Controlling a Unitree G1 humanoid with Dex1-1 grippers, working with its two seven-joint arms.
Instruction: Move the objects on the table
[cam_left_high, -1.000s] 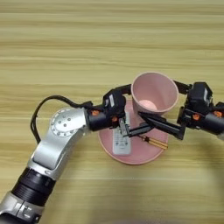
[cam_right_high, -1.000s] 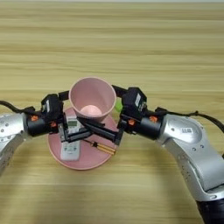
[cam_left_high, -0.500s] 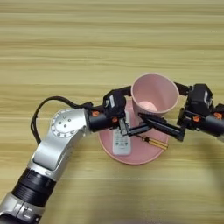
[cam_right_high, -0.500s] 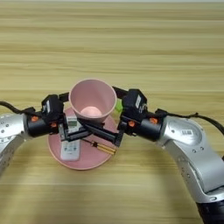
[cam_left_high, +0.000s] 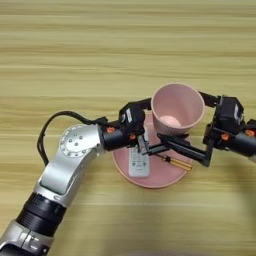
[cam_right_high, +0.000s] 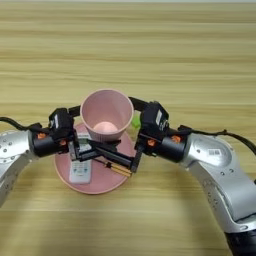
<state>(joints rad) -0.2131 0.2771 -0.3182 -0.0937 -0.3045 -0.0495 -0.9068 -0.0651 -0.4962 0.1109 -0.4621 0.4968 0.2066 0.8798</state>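
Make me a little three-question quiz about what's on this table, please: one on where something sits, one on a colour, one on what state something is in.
1. Where does the white remote lie?
A. on the pink plate
B. inside the cup
C. on the bare table

2. What colour is the cup?
A. green
B. pink
C. white

3. How does the cup stand?
A. tipped on its side
B. upside down
C. upright, mouth up

Answers:
1 A: the remote rests flat on the plate's left part, beside the screwdriver.
2 B: its wall and inside are pink, like the plate.
3 C: you look straight down into its open mouth, while the left tool and the right tool reach in on either side, below its rim.
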